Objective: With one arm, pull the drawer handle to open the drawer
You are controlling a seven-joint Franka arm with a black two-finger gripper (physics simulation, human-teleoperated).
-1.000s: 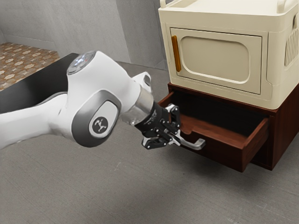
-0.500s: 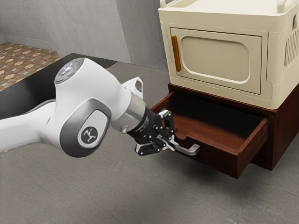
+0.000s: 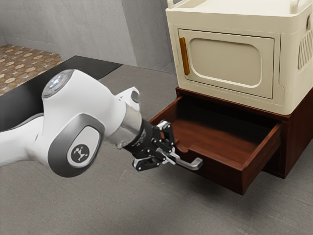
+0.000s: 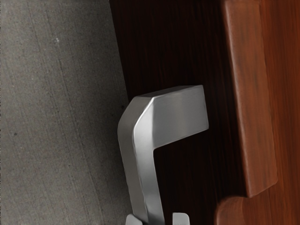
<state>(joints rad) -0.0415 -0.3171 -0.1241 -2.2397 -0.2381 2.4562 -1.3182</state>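
My tool is pinching the handle, the drawer is standing open, and the final pull is seemingly requiring a straight line.

Cream cabinet partly off-frame

Lighting cream cabinet brightly in ext. view, darkening toward back of drawer, casting soft shadow on floor below; glinting mildly off metal handle in wrist vw.
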